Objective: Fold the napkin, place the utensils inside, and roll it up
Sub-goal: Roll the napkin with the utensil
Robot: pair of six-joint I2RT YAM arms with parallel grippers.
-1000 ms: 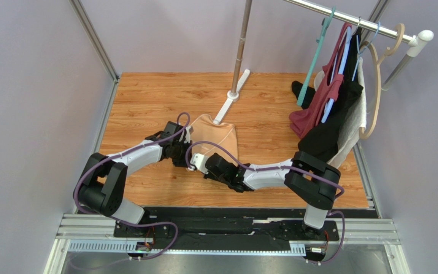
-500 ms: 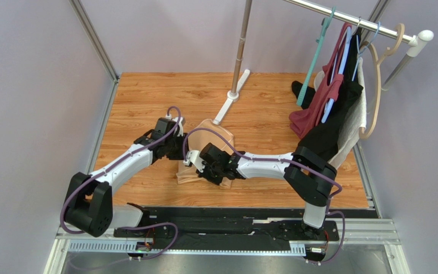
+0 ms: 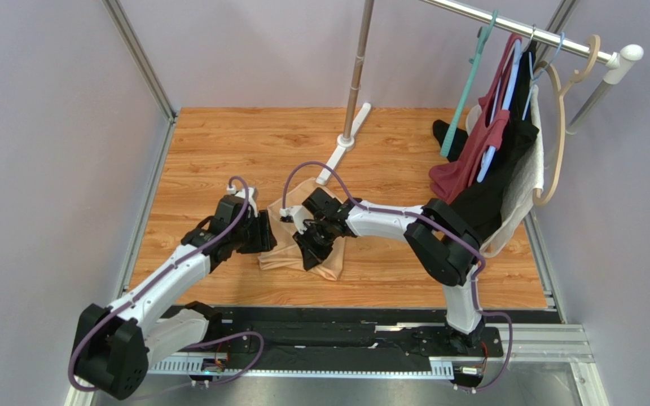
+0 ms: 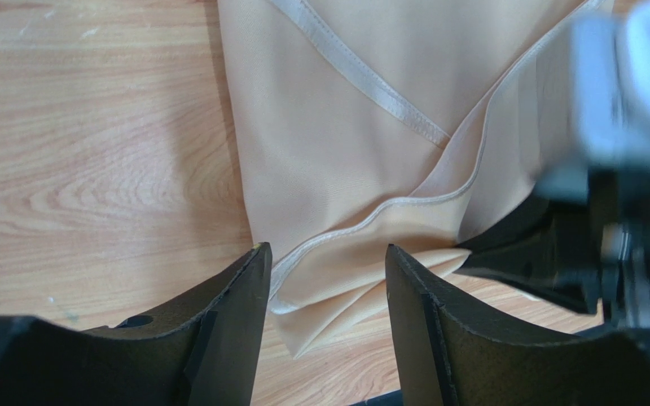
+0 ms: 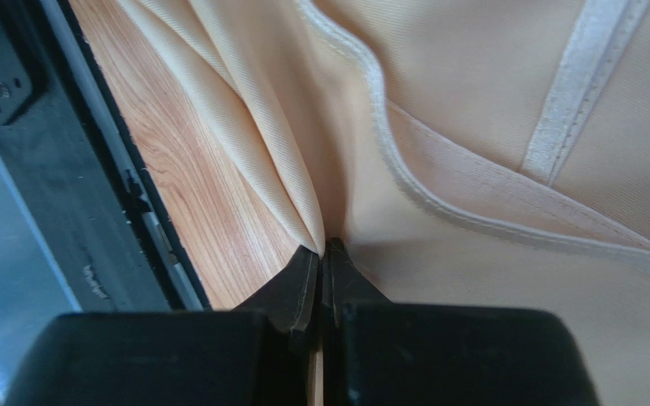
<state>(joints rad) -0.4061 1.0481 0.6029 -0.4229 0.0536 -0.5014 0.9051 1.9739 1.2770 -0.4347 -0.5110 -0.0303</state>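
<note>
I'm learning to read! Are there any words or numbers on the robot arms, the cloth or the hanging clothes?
None: no readable word, number or sign in any view.
The napkin is plain, with only a stitched hem.
The left gripper, right gripper and hanging clothes show no labels.

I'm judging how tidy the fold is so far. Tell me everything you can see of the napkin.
The napkin is thin peach-tan fabric with a slight sheen and stitched hems. It lies on the wooden table, folded over itself in several overlapping layers, with hems crossing diagonally and its near corner loose and rumpled. The right gripper is shut and seems to pinch a fold at the napkin's edge. The left gripper is open, its fingers on either side of the near corner without gripping it.
</note>
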